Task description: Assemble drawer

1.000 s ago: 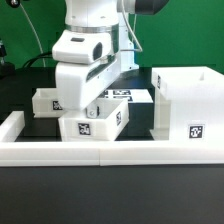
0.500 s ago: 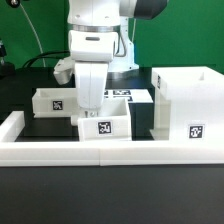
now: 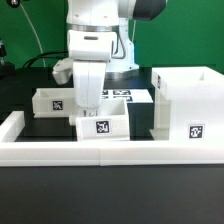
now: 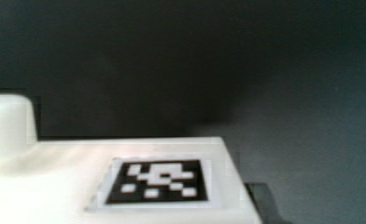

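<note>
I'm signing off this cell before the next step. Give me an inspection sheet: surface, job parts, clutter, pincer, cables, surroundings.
Surface: black table top, edged in front by a low white wall.
Job's things: housing upright at the exterior view's right. The near tray sits mid-table, apart from it. The second tray is behind, towards the exterior view's left.
Clutter: none besides the marker board, lying flat behind the near tray.
Grippers: pincer lowered at the near tray's rear edge; it is all but shut.
Cables: a thin dark cable beside the arm.
Surroundings: green backdrop; nothing else clear.
</note>
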Available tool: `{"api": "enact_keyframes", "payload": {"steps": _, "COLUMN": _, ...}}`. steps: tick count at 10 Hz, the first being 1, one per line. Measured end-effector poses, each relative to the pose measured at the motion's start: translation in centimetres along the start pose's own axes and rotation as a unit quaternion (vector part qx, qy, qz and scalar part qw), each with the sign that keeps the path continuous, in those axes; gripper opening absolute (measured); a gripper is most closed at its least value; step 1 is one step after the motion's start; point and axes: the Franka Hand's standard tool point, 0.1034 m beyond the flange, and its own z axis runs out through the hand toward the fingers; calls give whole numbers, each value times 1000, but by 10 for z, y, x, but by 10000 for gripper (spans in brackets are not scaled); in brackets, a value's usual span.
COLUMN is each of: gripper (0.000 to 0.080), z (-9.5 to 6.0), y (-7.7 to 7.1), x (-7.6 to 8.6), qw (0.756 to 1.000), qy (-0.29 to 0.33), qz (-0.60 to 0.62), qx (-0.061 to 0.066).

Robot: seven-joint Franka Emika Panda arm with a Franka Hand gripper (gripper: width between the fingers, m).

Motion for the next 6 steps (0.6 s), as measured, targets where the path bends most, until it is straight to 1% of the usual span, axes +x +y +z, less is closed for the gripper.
{"api": "enact_keyframes", "payload": {"steps": 2, "gripper": 42, "z": 0, "y": 0, "x": 1, "qw": 1000, "qy": 0, "qz": 1, "qx": -1}}
{"api": "enact_keyframes", "payload": {"steps": 3, "gripper": 42, "z": 1, "y": 0, "x": 4, "qw": 1000, "qy": -2, "qz": -3, "qx": 0}}
{"api": "enact_keyframes", "payload": {"steps": 4, "gripper": 42, "z": 1, "y": -1, "x": 7, "qw": 1000, "qy": -3, "qz": -3, "qx": 6}}
{"api": "enact_keyframes", "payload": {"steps": 6, "gripper": 42, "z": 2, "y": 0, "x": 9, "qw": 1000, "qy": -2, "qz": -5, "qx": 6}}
